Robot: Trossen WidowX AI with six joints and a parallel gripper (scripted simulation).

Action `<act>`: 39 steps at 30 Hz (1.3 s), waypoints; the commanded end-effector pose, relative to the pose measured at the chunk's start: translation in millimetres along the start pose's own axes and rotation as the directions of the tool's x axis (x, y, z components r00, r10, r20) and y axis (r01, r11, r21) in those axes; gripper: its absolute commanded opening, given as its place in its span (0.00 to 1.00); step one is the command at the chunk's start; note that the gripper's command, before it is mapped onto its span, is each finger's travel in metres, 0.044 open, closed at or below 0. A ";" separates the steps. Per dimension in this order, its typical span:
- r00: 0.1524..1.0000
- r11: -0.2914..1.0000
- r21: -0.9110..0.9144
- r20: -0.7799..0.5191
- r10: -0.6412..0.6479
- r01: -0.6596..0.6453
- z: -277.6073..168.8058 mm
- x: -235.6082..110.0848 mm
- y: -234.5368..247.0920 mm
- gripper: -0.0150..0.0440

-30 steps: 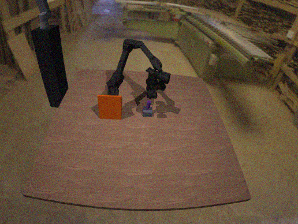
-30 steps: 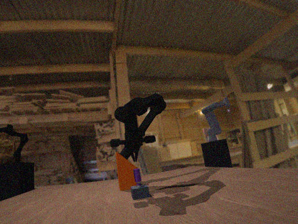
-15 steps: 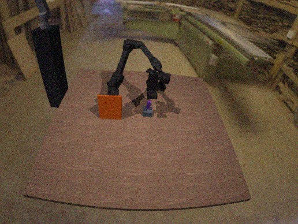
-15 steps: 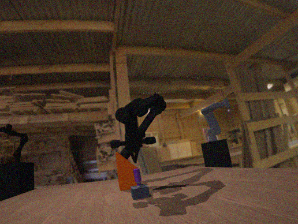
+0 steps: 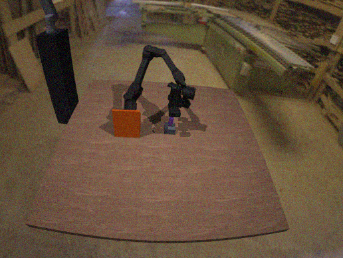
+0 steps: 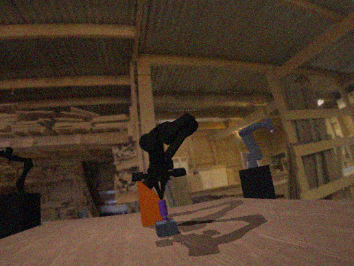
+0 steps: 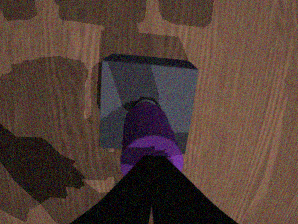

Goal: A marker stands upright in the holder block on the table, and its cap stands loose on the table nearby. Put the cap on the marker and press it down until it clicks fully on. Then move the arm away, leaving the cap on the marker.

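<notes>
The marker stands upright in the grey-blue holder block (image 5: 169, 130) (image 6: 166, 228) (image 7: 174, 87), near the middle of the table (image 5: 149, 193). The purple cap (image 5: 171, 120) (image 6: 162, 208) (image 7: 150, 133) sits on top of the marker. My gripper (image 5: 173, 116) (image 6: 161, 197) (image 7: 153, 165) is shut, with nothing between its fingers. It points straight down with its closed tips right over the top of the cap. I cannot tell if the tips touch the cap.
An upright orange panel (image 5: 126, 123) (image 6: 148, 206) stands just left of the holder, in front of the arm's base. A tall black box (image 5: 58, 73) stands at the table's back left edge. Workshop benches and shelves surround the table.
</notes>
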State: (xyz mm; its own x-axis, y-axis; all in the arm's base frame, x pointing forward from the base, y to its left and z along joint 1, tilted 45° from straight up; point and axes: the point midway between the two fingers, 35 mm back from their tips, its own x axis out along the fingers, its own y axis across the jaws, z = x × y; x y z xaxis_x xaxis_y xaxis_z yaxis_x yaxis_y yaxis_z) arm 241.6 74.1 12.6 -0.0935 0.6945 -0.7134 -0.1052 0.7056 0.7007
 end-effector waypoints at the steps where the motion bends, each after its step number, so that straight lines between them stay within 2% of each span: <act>1: 1.000 1.000 0.007 -0.005 0.005 -0.005 -2.3 7.3 0.2 0.25; 7: 1.000 1.000 0.007 -0.005 0.005 -0.005 -2.2 15.0 0.6 0.25; 14: 1.000 1.000 0.001 0.005 -0.001 0.001 1.1 6.2 -0.2 0.25; 21: 1.000 1.000 0.003 0.004 -0.004 0.004 1.4 -78.7 -1.4 0.25; 27: 1.000 1.000 0.003 0.003 -0.003 0.003 1.1 -81.1 -1.2 0.25; 39: 1.000 1.000 0.003 0.003 -0.003 0.003 1.1 -81.1 -1.2 0.79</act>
State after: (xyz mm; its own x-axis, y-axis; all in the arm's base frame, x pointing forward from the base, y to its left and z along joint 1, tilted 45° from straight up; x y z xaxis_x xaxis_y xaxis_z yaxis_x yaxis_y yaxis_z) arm 250.4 17.7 69.0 -0.0884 0.6950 -0.7136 -0.0992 0.7067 0.7006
